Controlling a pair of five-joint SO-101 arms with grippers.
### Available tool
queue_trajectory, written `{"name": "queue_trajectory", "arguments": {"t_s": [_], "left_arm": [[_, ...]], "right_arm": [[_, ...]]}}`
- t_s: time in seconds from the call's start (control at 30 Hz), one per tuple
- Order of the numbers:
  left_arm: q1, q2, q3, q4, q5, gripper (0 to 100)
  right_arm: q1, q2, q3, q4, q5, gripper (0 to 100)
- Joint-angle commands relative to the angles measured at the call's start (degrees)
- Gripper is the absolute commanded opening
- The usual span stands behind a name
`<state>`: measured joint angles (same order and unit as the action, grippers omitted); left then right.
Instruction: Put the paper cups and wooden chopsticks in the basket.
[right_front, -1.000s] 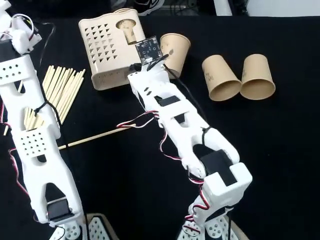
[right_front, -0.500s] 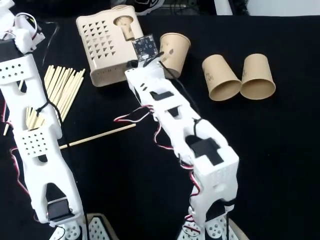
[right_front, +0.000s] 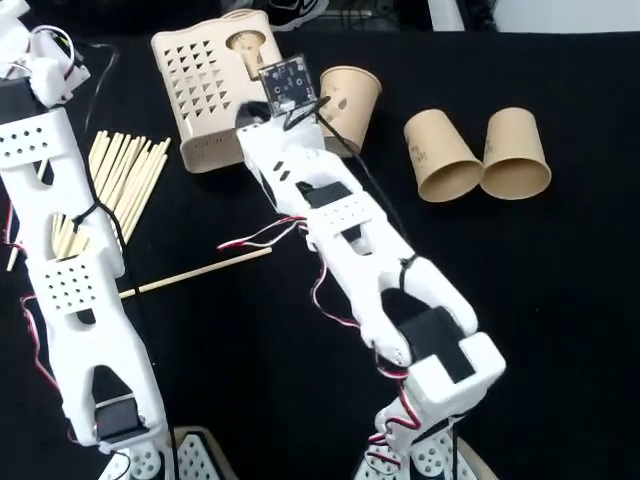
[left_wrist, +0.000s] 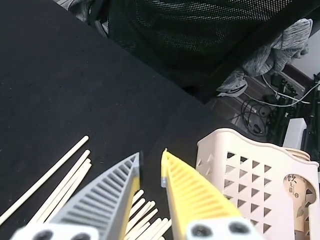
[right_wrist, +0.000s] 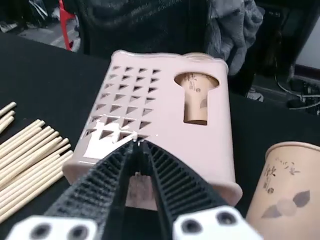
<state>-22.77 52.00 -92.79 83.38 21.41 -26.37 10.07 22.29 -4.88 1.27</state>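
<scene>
The basket (right_front: 205, 100) lies on its side at the far edge of the black desk (right_front: 560, 300), perforated wall up, and a cup (right_front: 252, 55) shows inside it through the handle hole. A second cup (right_front: 350, 100) sits just beside the basket. A third cup (right_front: 440, 155) and a fourth cup (right_front: 515, 152) rest touching each other, well apart from the basket. The chopsticks (right_front: 125, 175) lie in a loose pile near the basket's other side, with a lone chopstick (right_front: 195, 272) nearer the arm bases. The right end effector (right_wrist: 139, 146) hangs over the basket's perforated wall, its black fingers drawn together to a sliver and gripping nothing. The left end effector (left_wrist: 151, 159) hovers above the far end of the chopsticks, its grey and yellow fingers a narrow gap apart and empty, with the basket just beyond it.
</scene>
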Motion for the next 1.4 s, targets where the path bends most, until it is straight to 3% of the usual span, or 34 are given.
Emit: {"name": "queue_trajectory", "arguments": {"t_s": [0.0,0.3,0.57,1.07,1.37], "left_arm": [[0.3,-0.3,-2.2,-1.0,0.4,9],[-1.2,4.4,-2.5,-3.0,0.2,9],[-1.5,6.0,-2.6,-3.5,0.2,9],[-3.3,6.0,-2.7,-3.4,0.3,9],[-2.9,6.0,-2.7,-3.5,0.4,9]], "right_arm": [[0.9,2.6,-5.9,-4.0,-0.4,1.1],[0.4,20.2,-21.8,5.1,-0.3,1.1],[1.6,21.0,-21.2,17.3,-0.2,1.1],[0.4,17.1,-13.8,17.1,-0.2,1.1],[0.6,14.9,-14.5,28.5,-0.2,1.1]]}}
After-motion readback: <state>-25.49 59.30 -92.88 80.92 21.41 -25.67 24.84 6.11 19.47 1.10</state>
